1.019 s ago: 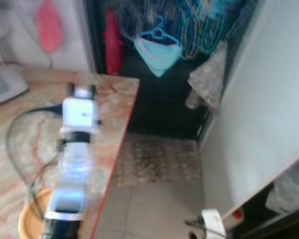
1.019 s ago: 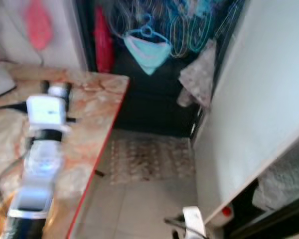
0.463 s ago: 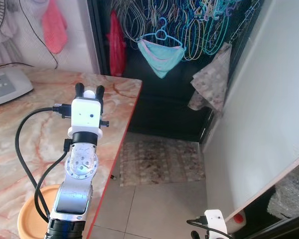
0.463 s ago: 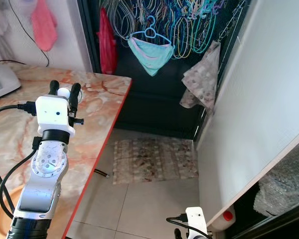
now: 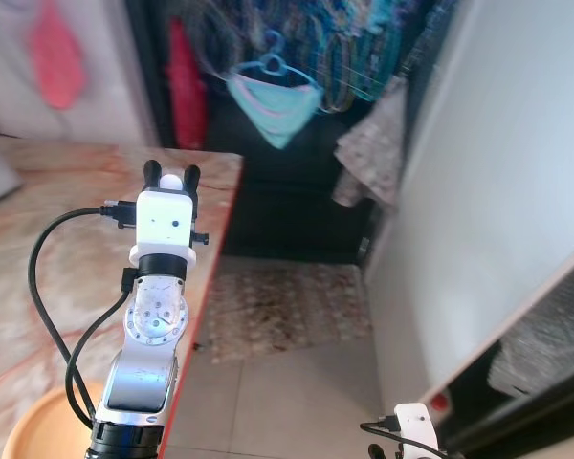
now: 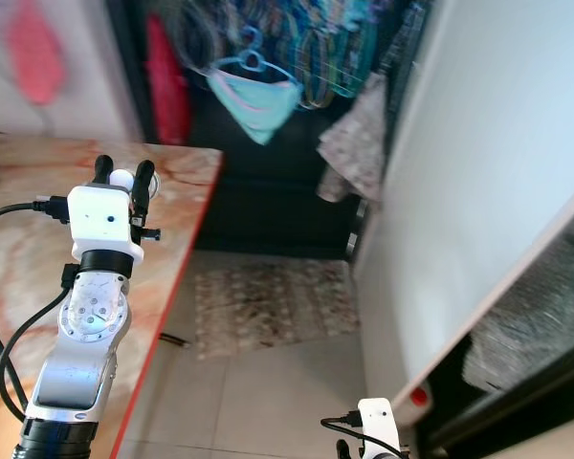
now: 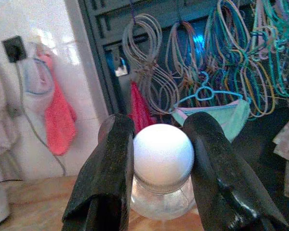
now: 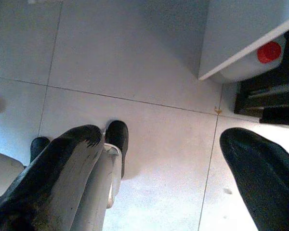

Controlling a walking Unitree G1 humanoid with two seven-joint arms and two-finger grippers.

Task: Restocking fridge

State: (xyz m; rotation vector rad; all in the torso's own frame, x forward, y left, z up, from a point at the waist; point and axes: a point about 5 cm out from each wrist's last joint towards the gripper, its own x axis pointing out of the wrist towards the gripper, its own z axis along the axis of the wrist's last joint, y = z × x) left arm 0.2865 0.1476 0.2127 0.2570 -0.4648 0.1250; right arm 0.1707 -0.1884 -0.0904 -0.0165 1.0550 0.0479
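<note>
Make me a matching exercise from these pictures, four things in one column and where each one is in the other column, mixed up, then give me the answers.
Things
1. clear bottle with round white cap
2. orange round bowl
3. turquoise plastic hanger
4. patterned floor mat

Places
A. hung in the dark doorway
B. on the marble counter, near its front edge
C. between the left gripper fingers
D. on the tiled floor below the doorway

Pairs: 1-C, 2-B, 3-A, 4-D
</note>
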